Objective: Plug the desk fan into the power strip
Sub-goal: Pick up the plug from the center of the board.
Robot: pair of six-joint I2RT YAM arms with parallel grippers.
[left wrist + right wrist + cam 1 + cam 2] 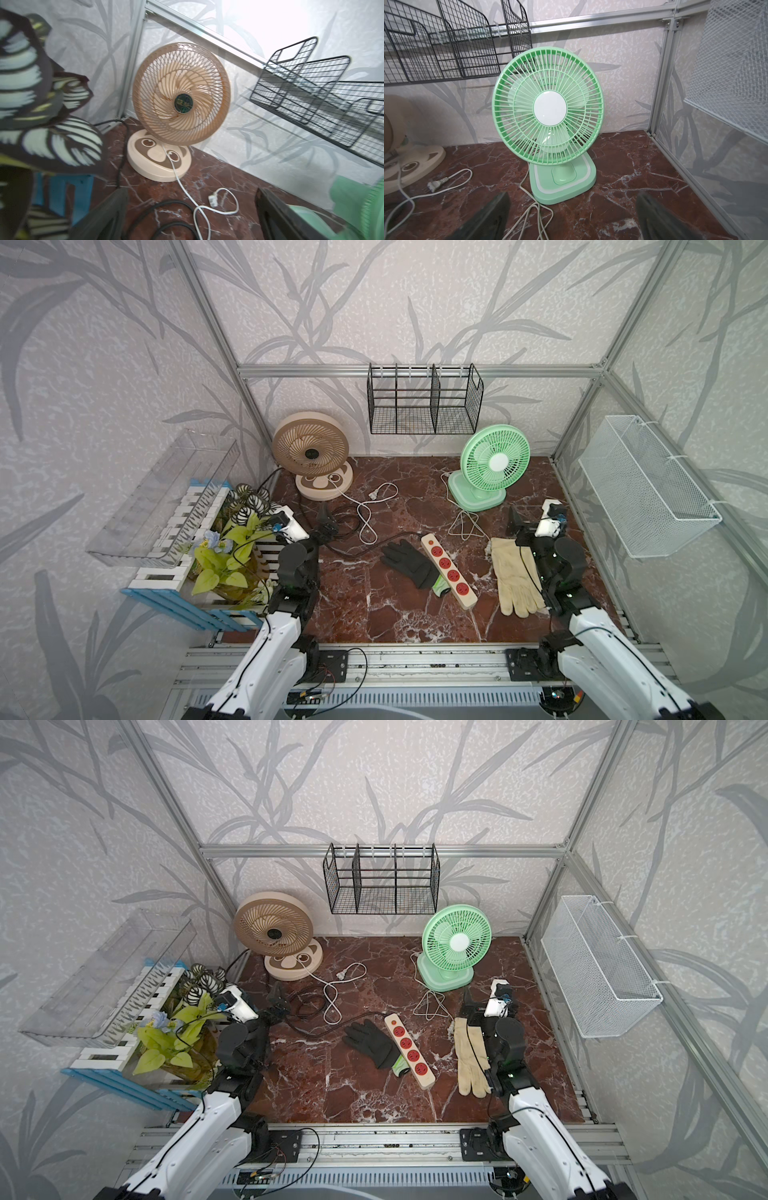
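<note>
Both spread, left hand point(191, 193), right hand point(573, 195), power strip point(449, 570) cord point(357, 553) partly hidden, green fan point(494, 464) plug indistinct.

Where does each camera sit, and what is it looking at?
Both top views: high over the front, looking down at the marble table, beige fan, green fan and power strip; left arm, right arm, left gripper and right gripper show.
Left wrist: on the left arm, facing the beige fan in the corner; its open gripper's dark fingers show.
Right wrist: on the right arm, facing the green fan; its open fingers show.
Shared: both wrist views catch the beige fan's white plug and the black wire rack.
</note>
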